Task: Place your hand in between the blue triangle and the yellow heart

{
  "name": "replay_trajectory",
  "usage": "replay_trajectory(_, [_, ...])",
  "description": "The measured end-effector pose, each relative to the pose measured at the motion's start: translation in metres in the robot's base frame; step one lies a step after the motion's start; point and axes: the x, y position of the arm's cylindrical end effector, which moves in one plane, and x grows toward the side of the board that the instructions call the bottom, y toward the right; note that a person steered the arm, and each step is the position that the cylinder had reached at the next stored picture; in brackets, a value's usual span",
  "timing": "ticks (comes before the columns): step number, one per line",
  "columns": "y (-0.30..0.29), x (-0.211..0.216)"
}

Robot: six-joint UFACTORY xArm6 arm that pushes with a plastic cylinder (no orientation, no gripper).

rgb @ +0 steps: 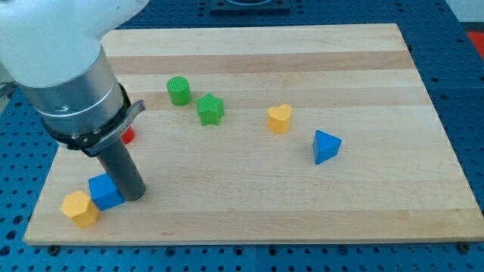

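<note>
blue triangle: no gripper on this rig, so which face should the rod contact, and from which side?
Judging by its pose, push the blue triangle on its broad face toward the view's left, coming from the yellow heart's side; a corner would likely spin it. My tip sits far off, beside the blue cube.

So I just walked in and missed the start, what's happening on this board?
A robot arm with a dark rod is working on a wooden board. My tip sits at the view's bottom left, right beside a blue cube and a yellow block. Its goal, the gap between the yellow heart and the blue triangle, lies far to the view's right, unreached.
</note>
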Motion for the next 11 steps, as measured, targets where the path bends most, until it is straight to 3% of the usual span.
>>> replay_trajectory(1, [0.010, -0.004])
replay_trajectory(5, [0.254, -0.021])
replay_trajectory(6, [0.286, -0.048])
replay_trajectory(8, [0.277, -0.162])
replay_trajectory(9, [0.268, -0.181])
replay_trajectory(11, [0.255, -0.156])
